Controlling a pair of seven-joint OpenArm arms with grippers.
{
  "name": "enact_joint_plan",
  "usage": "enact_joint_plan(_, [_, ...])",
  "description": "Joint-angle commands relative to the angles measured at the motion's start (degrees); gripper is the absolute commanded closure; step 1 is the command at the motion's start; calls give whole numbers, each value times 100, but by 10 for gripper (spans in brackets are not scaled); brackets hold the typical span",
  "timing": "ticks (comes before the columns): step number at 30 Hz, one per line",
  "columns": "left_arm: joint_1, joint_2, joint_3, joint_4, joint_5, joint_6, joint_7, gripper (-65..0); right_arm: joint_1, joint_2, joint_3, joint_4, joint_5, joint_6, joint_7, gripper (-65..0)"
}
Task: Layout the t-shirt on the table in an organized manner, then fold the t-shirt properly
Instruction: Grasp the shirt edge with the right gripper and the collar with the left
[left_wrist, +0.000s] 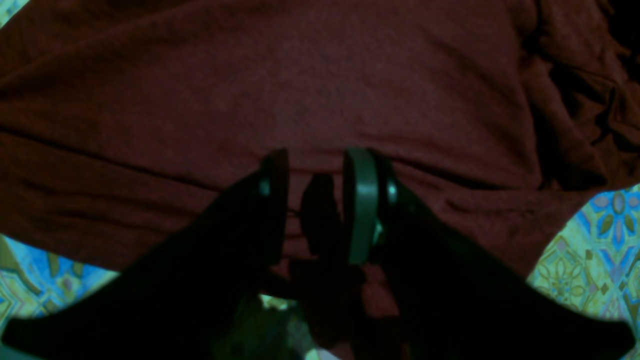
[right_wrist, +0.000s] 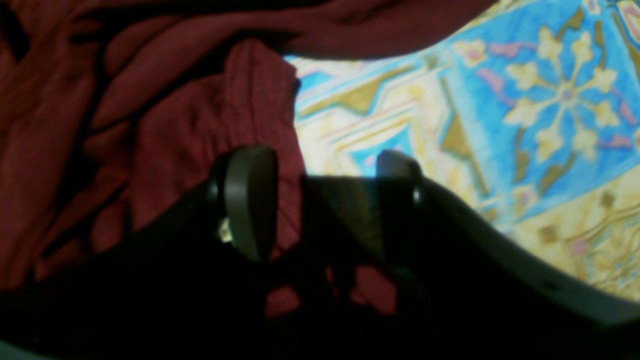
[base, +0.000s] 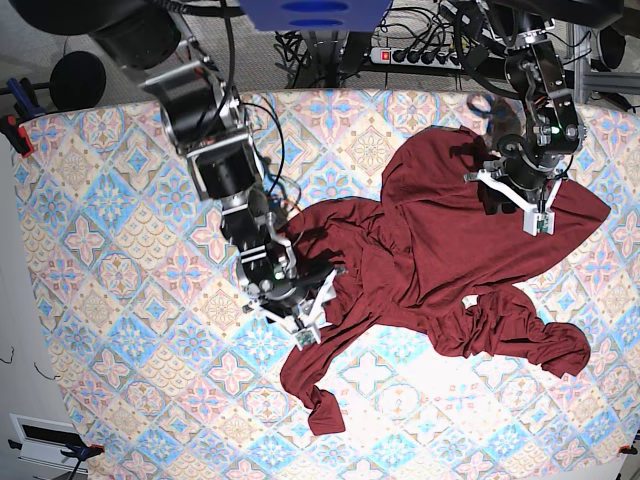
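The left claw (left_wrist: 320, 205) is part open and empty above the t-shirt (left_wrist: 300, 90); the right claw (right_wrist: 320, 200) has its jaws apart, straddling a ribbed edge of cloth without clamping it. The shirt lies crumpled mid-desk (base: 110, 300), sleeves bunched. To spread it well, I'd take hold with both claws first, then draw both grips apart, low and slow. Only the base view shows the whole tangle; the wrist views alone show what sits between the jaws.
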Motion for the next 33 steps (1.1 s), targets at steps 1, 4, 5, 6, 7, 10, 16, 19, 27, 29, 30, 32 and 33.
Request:
enact_joint_plan(1, [-39,-60,-18,100,-65,-23,-98,-185,203,-42,-9,202,-7,25,13,-323])
enact_joint_plan(4, [-39,-60,-18,91,-65,-23,-98,-185,203,-42,-167,378,-7,34,-31,-323])
enact_joint_plan(5, [-39,-60,-18,91,-65,-23,-98,-185,203,-42,-308,413,-7,61,-31,-323])
enact_joint_plan(6, [-39,-60,-18,91,-65,-23,-98,-185,203,-33,-440,448,-7,87,-22,-323])
enact_joint_plan(7, [-39,-60,-18,91,-65,-23,-98,-185,203,-33,-563,466,-7,105,-22,-322])
enact_joint_plan(10, [-48,-60,-18,91,-65,-23,-98,-185,203,-33,-826,457,-7,105,-4,-322])
enact_joint_plan(16, [-57,-60,-18,91,-65,-23,-98,-185,230,-33,-1292,307,-7,105,5,-323])
enact_joint_plan(19, [-57,-60,-18,91,-65,-23,-98,-185,230,-33,-1283,44,-7,105,101,-322])
enact_joint_plan(27, [-57,-52,-9,82,-65,-23,-98,-185,239,2,-1213,-115,-7,105,295,-322])
enact_joint_plan(29, [-57,-52,-9,82,-65,-23,-98,-185,239,2,-1037,-71,-7,105,295,-322])
enact_joint_plan(30, [-57,-52,-9,82,-65,-23,-98,-185,239,2,-932,-62,-7,105,295,-322])
enact_joint_plan(32, [-57,-52,-9,82,-65,-23,-98,-185,239,2,-809,-53,-7,105,295,-322])
enact_joint_plan(33, [-57,-52,-9,82,-65,-23,-98,-185,239,2,-782,-36,-7,105,295,-322])
